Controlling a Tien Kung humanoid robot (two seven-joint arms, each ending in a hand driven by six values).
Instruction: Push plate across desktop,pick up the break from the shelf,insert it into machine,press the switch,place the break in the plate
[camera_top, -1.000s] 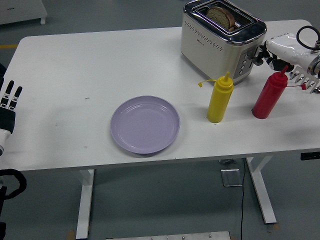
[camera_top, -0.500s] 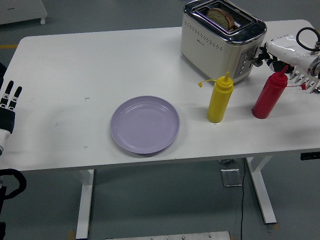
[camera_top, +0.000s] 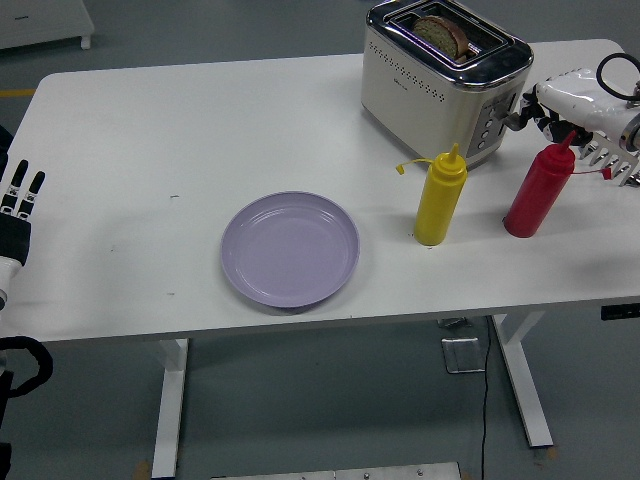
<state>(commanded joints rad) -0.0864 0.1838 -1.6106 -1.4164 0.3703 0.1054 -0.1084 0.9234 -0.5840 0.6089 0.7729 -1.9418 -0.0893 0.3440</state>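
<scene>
Bread (camera_top: 441, 32) sits down in the slot of the toaster (camera_top: 445, 78), a boxy cream and chrome machine at the far right of the counter (camera_top: 180, 130), with only its browned rounded top showing. Our right robot hand (camera_top: 565, 105), white-shelled with dark joints, reaches in from the right edge and lies against the toaster's control end; one fingertip (camera_top: 513, 121) seems to touch the side by the buttons, the other fingers are curled in under the hand, and it grasps nothing. Just in front of that hand stands the red squeeze bottle (camera_top: 538, 190), smooth plastic with a pointed nozzle. A yellow squeeze bottle (camera_top: 440, 196) of the same shape stands upright to its left, near the toaster's front corner. Further left, near the front edge, we see the plate (camera_top: 290, 248), round, shallow, glossy lavender, with nothing on it. Our left robot hand (camera_top: 17, 205), black with pale finger segments, rests at the left edge, fingers straight and relaxed, holding nothing.
</scene>
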